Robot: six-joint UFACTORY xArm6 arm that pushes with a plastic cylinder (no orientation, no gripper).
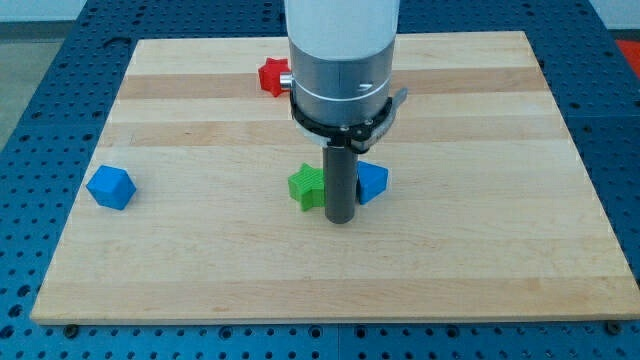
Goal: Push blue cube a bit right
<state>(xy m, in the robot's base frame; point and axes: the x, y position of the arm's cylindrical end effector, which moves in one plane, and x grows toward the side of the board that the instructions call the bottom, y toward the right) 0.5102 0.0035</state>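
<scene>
A blue cube (110,187) sits near the left edge of the wooden board (480,250). My tip (341,220) rests on the board at the middle, far to the right of that cube. It stands between a green star-shaped block (306,186) on its left and a second blue block (373,182) on its right, close to both. The rod partly hides both blocks.
A red block (271,76) lies near the board's top, partly hidden by the arm's grey and white body (340,60). A blue perforated table (40,60) surrounds the board.
</scene>
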